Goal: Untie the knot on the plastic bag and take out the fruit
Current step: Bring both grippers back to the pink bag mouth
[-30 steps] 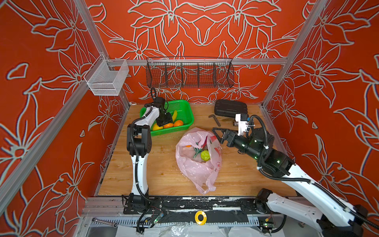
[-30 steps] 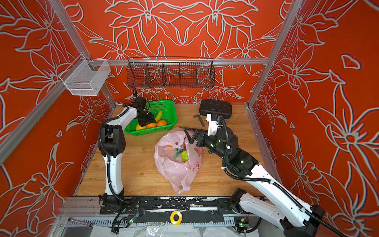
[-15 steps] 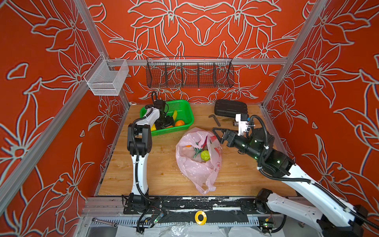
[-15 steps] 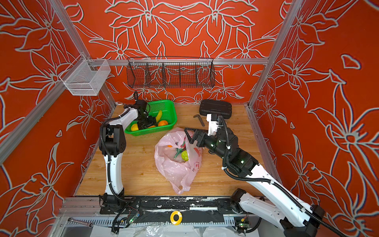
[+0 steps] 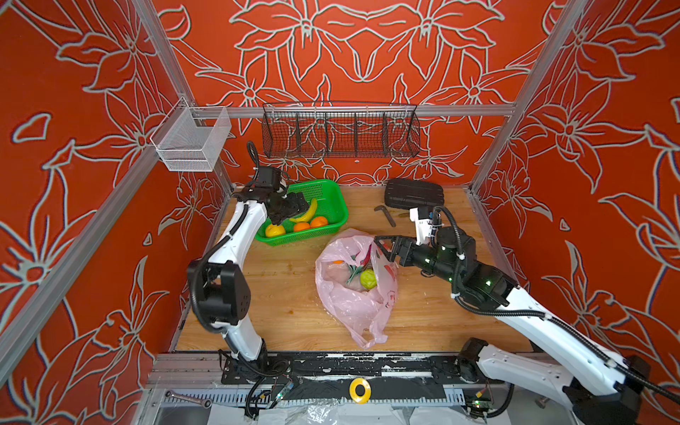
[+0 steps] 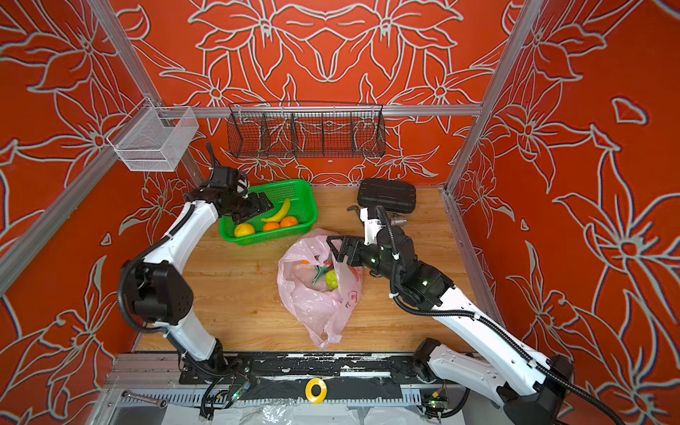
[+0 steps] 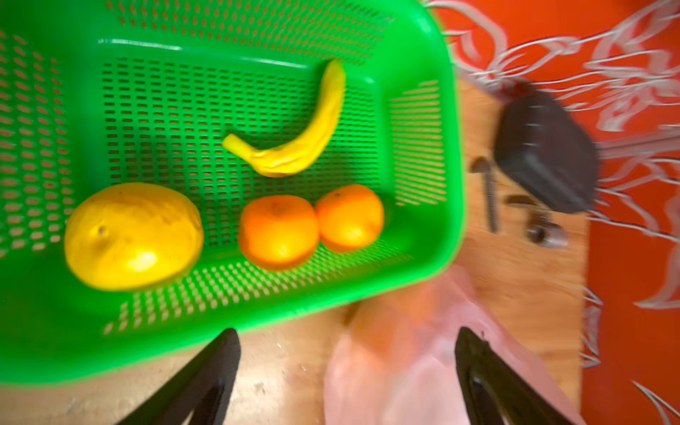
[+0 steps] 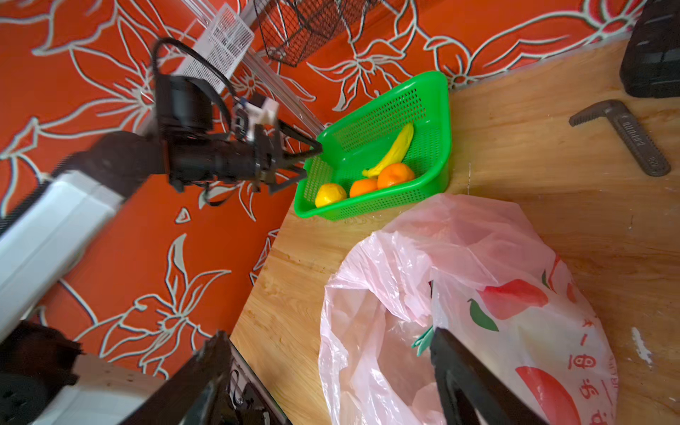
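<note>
Left wrist view looks down between the spread, empty fingers of the left end effector (image 7: 347, 335) into the green basket (image 7: 454, 147), where a yellow lemon-like fruit (image 7: 134, 235) and two oranges (image 7: 277, 230) lie along its near side beside a banana (image 7: 298, 143). That pose, wide open above the far-left corner of the table (image 5: 287, 294), fits a drop-off point for whatever comes out of the bag. In both top views the plastic bag (image 5: 353, 298) lies slumped mid-table, just near and right of the basket. Its mouth gapes upward with nothing tied across it, so the untying looks done. A green fruit (image 5: 368, 278) and an orange fruit (image 5: 338, 262) show inside, along with something pink-red I cannot make out. The right end effector (image 5: 382, 246) hovers at the bag's far-right rim, jaws wide and gripping nothing, one finger (image 8: 456, 371) over the opening. It is probably lined up to reach in for the next fruit, where the thin, crinkly film could snag.
</note>
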`<state>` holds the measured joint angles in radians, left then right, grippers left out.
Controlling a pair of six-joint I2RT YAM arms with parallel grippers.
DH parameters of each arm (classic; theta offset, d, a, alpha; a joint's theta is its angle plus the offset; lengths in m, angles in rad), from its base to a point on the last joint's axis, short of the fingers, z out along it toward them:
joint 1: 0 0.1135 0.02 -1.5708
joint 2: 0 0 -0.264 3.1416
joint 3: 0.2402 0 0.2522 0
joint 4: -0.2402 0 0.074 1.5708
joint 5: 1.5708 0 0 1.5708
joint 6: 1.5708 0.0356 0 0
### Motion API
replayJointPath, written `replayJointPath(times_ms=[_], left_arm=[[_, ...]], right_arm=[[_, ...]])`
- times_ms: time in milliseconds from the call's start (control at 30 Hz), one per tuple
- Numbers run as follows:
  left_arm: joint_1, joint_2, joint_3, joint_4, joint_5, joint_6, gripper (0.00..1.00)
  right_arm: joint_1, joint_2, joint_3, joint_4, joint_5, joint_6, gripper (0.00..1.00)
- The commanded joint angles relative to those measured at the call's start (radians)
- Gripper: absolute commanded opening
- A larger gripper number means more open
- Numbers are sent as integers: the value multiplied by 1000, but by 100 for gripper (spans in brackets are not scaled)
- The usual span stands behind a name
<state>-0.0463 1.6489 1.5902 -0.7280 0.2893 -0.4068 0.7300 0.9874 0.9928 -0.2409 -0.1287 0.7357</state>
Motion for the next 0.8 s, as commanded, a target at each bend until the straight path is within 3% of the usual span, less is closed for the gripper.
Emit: replayJointPath(times_ms=[0, 200, 333, 567, 767], left_arm=[[-38, -132, -114, 58, 78, -57, 90], [-194, -397, -370, 134, -52, -117, 90], [-314, -491, -507, 139, -160, -142, 89], [-437, -471, -653, 112, -186, -171, 89], [-507, -378, -679, 145, -183, -178, 89]], right_arm=[[17, 46, 59, -61, -66, -45, 81], [107, 170, 134, -193, -31, -134, 76], [161, 249, 142, -236, -41, -154, 74], [219, 387, 145, -319, -9, -172, 71], [227, 465, 147, -364, 152, -177, 74]])
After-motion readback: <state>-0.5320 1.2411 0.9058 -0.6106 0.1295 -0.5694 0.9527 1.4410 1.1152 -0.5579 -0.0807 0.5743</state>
